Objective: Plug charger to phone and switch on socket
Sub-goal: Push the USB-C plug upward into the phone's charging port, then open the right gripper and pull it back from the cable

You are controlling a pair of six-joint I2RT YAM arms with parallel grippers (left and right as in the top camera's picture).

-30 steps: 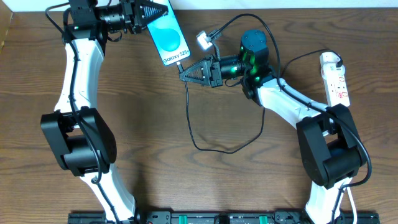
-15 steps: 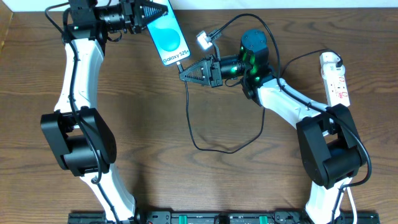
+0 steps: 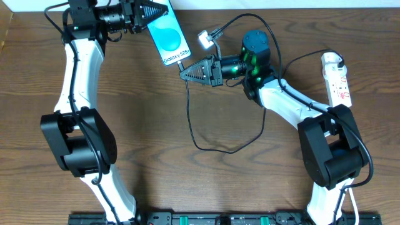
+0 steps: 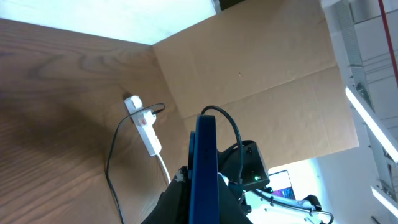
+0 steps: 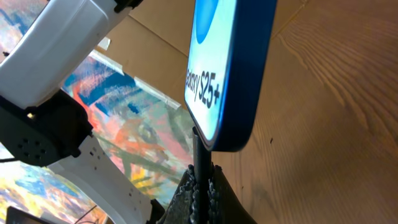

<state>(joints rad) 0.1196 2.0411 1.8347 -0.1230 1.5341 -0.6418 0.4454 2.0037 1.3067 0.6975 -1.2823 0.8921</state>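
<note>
Comparing this with the overhead shot from a second back, honestly nothing has budged that I can spot: both arms, the phone and the cable loop sit right where they were. The left gripper [image 3: 161, 12] is clamped on the top end of the phone [image 3: 170, 37], up at the far edge of the table [image 3: 144, 125], with the blue screen facing up and the "Galaxy S25+" text at the near end. The right gripper [image 3: 183, 72] is pinched shut on the charger [image 3: 212, 149] just behind its plug tip [image 5: 199, 142]. In the right wrist view that tip runs straight up to the bottom edge of the phone [image 5: 239, 74], though I can't tell if it's fully seated. The rest of the black cable droops in a big loop across the table and climbs back up under the right arm to the white adapter [image 3: 204, 40]. The socket [image 3: 338, 81] lies flat at the right edge, with the adapter plugged into it. The surface is dark brown woodgrain. Behind it the left wrist view shows a plain cardboard panel [image 4: 261, 81], and the right wrist view catches something colourful and painted-looking [image 5: 143, 124] in the background.
</note>
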